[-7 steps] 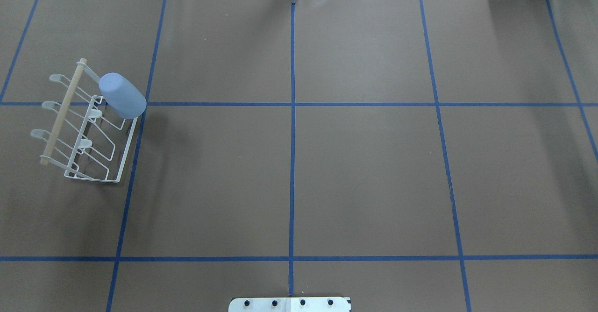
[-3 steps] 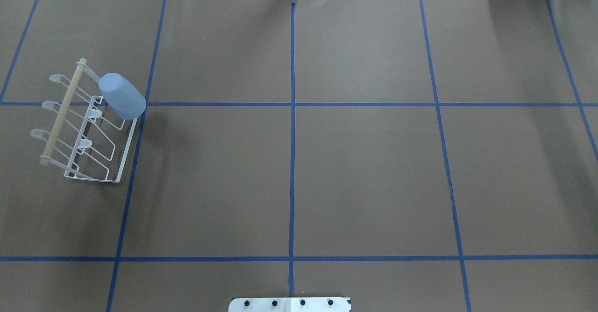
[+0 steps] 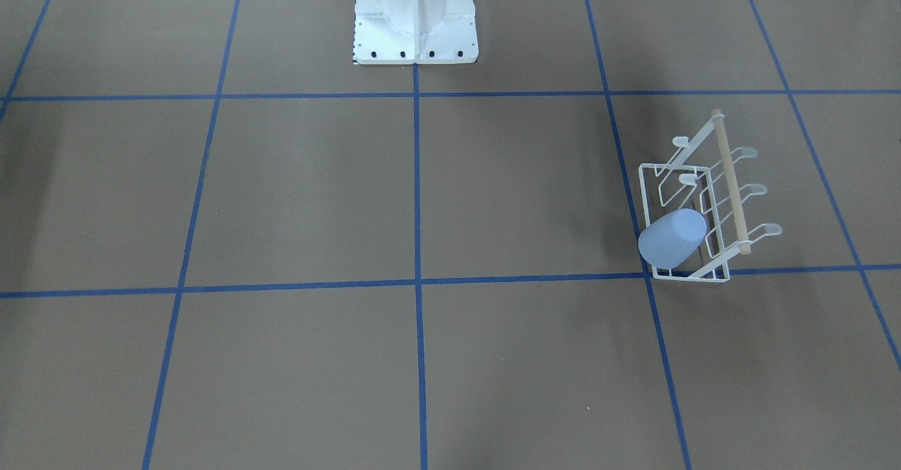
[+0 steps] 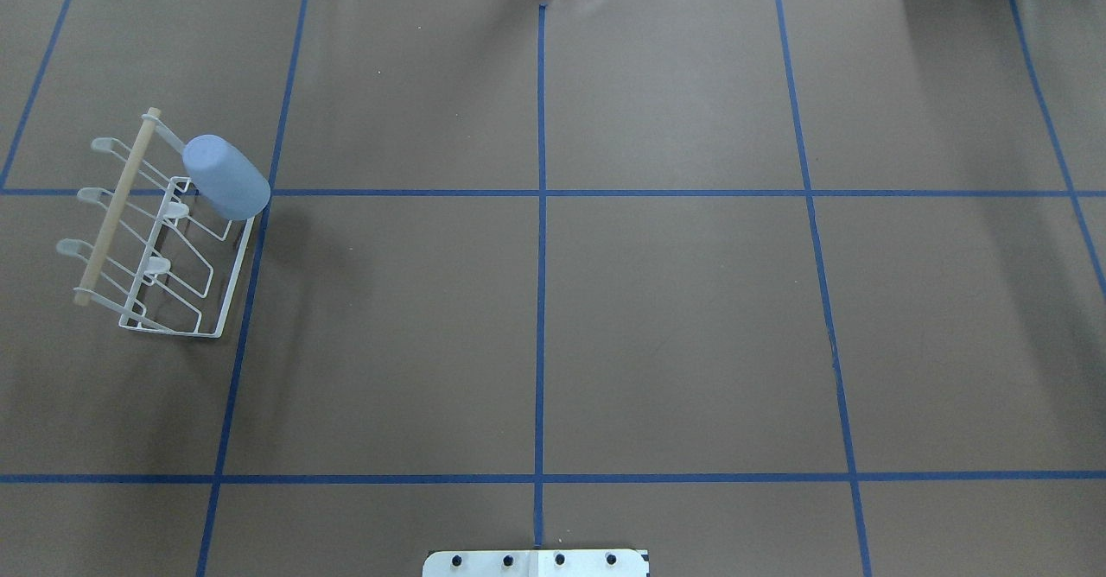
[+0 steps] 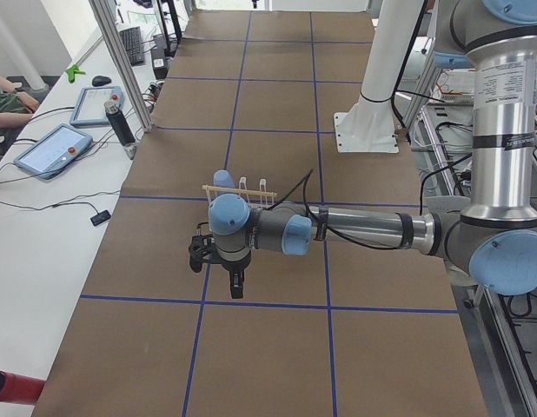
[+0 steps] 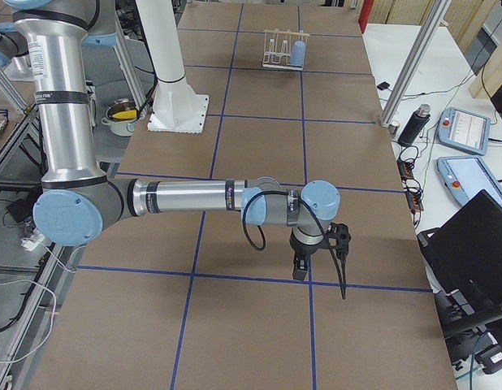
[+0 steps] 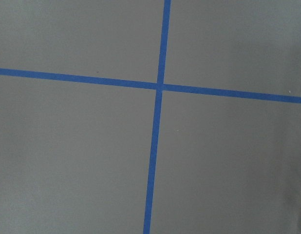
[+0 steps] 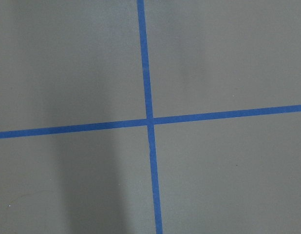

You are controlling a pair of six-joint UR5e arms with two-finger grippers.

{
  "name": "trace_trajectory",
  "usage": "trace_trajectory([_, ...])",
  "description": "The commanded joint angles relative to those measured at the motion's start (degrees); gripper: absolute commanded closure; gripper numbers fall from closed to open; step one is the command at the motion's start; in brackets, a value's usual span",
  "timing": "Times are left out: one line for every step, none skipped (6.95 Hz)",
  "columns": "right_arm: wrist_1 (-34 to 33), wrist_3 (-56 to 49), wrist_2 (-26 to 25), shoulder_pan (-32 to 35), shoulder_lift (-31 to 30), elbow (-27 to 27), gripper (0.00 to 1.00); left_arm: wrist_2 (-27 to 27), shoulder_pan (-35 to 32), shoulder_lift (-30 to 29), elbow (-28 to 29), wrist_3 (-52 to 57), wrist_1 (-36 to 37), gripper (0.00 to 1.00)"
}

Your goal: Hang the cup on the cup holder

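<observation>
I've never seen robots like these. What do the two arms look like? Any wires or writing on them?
The left arm and right arm are shiny silver metal tubes linked by round grey joints with pale blue caps. Each upright tube carries a printed label, too small to read. The left tool and right tool are black, with thin black cables looping near the wrists.

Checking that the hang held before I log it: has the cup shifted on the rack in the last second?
No. On the rack, the cup overlaps the same blue tape line at the same spot as before.
</observation>
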Motion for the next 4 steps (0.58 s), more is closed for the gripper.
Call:
trace_trajectory([0.0, 0.0, 0.0, 0.0, 0.3, 0.0, 0.0, 0.1, 0.0, 0.0, 0.1, 0.0, 0.0, 0.02])
trace_trajectory([0.0, 0.0, 0.0, 0.0, 0.2, 0.1, 0.0, 0.1, 0.0, 0.0, 0.1, 0.0, 0.1, 0.02])
trace_trajectory([0.0, 0.0, 0.0, 0.0, 0.1, 0.5, 0.0, 0.2, 0.0, -0.1, -0.3, -0.2, 0.1, 0.02])
trace_trajectory([0.0, 0.0, 0.0, 0.1, -0.3, 1.3, 0.0, 0.2, 0.0, -0.1, 0.0, -0.1, 0.1, 0.01])
